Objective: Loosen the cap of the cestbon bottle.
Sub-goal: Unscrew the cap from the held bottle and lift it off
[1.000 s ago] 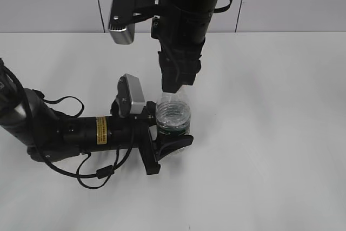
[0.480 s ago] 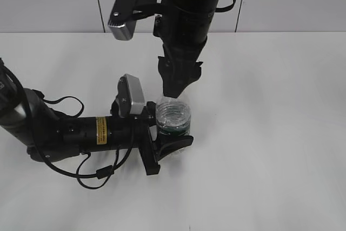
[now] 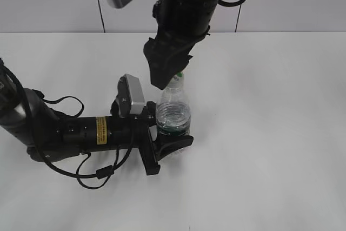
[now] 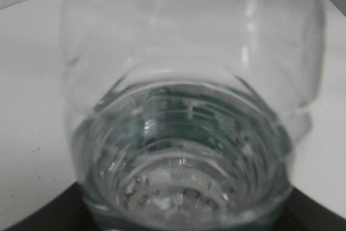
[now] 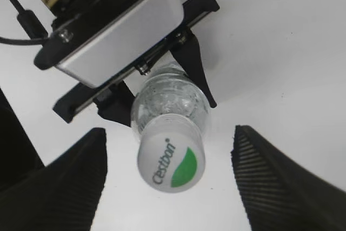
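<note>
Cestbon bottle (image 3: 173, 116) stands upright on the bench (image 3: 270, 133), long axis vertical, its lower body clamped between the jaws of the left hand (image 3: 172, 140), which reaches in level from the side. Right hand (image 5: 170, 179) hangs directly above, jaws spread wide and holding nothing. The cap (image 5: 171, 159) sits below and between its fingers (image 5: 275, 182), touching neither; judged the nearer hand for any re-grip.

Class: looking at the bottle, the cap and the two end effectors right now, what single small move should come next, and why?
Probably lower the right end effector back around the cap for another twist. Its fingers stand open, apart from the cap, while the left end effector grips the upright cestbon bottle, cap on.
</note>
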You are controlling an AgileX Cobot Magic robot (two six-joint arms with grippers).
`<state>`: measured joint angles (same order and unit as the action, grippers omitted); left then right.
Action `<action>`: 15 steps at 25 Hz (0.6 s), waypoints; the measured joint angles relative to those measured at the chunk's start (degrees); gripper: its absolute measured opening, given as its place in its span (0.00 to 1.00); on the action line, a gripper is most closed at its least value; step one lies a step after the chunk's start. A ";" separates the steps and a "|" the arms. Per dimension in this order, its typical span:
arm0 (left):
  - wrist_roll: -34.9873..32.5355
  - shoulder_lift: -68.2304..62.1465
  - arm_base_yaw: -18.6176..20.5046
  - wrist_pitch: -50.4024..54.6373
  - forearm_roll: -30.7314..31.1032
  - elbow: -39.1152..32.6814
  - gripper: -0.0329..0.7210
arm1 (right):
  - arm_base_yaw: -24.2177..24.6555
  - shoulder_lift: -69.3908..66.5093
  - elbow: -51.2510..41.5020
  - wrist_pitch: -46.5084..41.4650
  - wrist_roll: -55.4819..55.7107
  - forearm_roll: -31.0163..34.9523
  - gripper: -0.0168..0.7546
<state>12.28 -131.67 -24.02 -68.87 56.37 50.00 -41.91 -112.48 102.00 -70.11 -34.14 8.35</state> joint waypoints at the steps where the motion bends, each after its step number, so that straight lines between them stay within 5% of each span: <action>1: 0.00 0.00 0.00 0.00 0.00 0.00 0.59 | 0.00 0.53 0.00 0.00 1.52 0.75 0.73; 15: 0.00 0.00 0.00 0.00 0.22 0.00 0.59 | 0.00 3.23 0.00 0.00 32.39 -1.43 0.73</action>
<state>12.28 -131.67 -24.02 -68.87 56.58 50.00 -41.91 -109.26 102.00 -70.11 -1.75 6.91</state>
